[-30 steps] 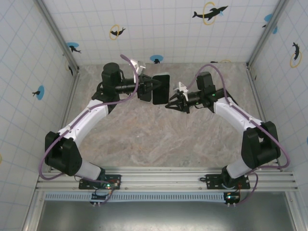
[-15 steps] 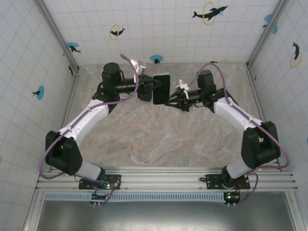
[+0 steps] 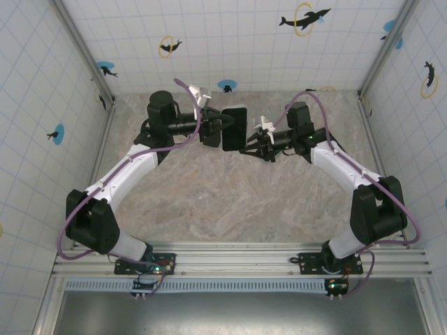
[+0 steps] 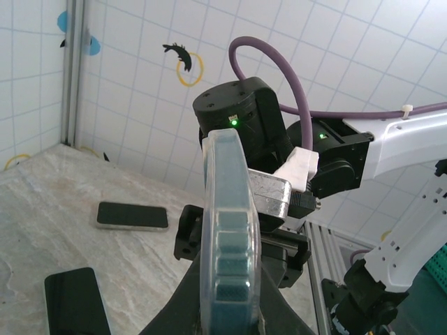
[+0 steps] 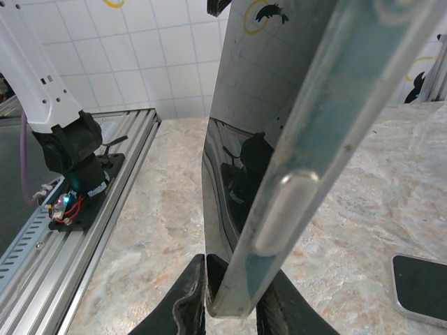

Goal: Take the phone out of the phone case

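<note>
Status: phone (image 5: 230, 160) is not out yet. It sits inside the phone case (image 4: 227, 230), and no gap shows between glass and case rim in the right wrist view.

Location: the cased phone is held in the air above the far middle of the table (image 3: 223, 202), standing on edge and touching nothing on the table.

Left gripper (image 3: 218, 127): clamped tight on the phone case from the left side. The left wrist view looks straight down the case edge, with a finger on each flat side.

Right gripper (image 5: 230, 296): nearly closed on the lower end of the cased phone. One finger (image 5: 188, 293) is on the screen side and the other is on the case back side. Whether there is contact on both sides, and how firm it is, can't be judged.

Done so far, judging by the layout: pickup, lift and at least a left-handed grip.

Left to do: the whole separation. That means peeling or flexing a case corner off the phone, pushing the phone clear, then parting the two pieces.

Risk: the left grip squeezes phone and case together, which probably works against release. The right side likely needs to move onto the case lip alone.

Also on the table: two spare phones (image 4: 133, 216) lying flat below the held one, well apart from both grippers.
</note>
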